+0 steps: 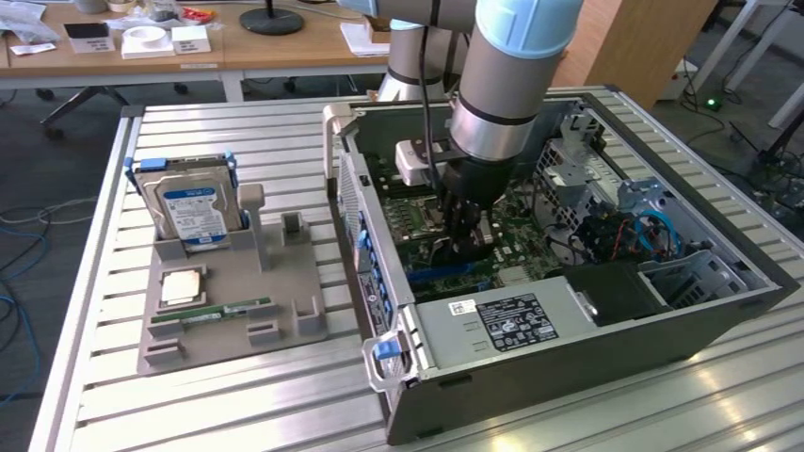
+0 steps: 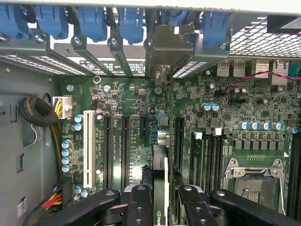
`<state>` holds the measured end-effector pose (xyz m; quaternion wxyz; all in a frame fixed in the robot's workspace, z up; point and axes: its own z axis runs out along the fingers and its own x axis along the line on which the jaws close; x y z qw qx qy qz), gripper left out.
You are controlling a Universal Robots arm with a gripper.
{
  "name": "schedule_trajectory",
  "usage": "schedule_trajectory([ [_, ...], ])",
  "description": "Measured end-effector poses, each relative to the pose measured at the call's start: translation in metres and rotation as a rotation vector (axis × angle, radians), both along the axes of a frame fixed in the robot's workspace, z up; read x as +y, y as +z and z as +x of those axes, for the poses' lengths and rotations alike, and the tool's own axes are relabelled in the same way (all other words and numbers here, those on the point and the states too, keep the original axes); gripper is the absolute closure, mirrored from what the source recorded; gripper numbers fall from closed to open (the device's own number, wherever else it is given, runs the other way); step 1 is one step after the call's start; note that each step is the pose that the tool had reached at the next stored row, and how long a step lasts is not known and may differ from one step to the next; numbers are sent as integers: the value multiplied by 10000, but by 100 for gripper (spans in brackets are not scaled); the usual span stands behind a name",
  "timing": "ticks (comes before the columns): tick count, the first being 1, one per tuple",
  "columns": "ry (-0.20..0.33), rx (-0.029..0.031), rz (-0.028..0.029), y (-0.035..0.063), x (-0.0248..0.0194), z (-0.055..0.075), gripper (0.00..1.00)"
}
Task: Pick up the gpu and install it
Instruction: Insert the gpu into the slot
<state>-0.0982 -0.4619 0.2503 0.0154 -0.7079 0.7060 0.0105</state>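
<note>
Green motherboard (image 2: 141,108) is lying directly under the gpu (image 2: 160,172), which the pincer (image 2: 165,200) is grasping edge-on inside the open case (image 1: 703,301), at the exterior view's right. Slot alignment cannot be told; pressing while misaligned is risking bent contacts or a jammed bracket (image 2: 162,47).

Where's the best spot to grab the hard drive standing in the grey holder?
Probably its free top edge, pinching the hard drive across its two broad faces from above: it stands on end in the grey holder, lower end seated, with blue rails on its narrow sides.
</note>
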Motion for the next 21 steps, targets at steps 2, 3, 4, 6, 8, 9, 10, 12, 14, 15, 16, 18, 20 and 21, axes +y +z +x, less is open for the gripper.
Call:
schedule_trajectory([
  [2,-50,-1,3,-1,-3,0,74],
  [3,-84,-1,3,-1,-4,0,74],
  [4,-110,-1,3,-1,-4,0,74],
  [6,-141,-1,2,-1,-4,0,74],
  [8,-146,-2,2,-1,-4,0,74],
  [9,-146,-1,2,-1,-4,0,74],
  [10,-146,-1,2,-1,-4,0,74],
  [12,-154,-1,2,-1,-4,0,74],
  [14,-218,-1,2,-1,-4,1,74],
  [15,-266,-1,2,-1,-5,1,74],
  [16,-306,-1,2,-1,-5,1,74],
  [18,-337,-1,1,-1,-5,1,74],
  [20,-419,-1,0,-1,-9,-1,74],
  [21,-478,0,1,-1,-10,-1,74],
])
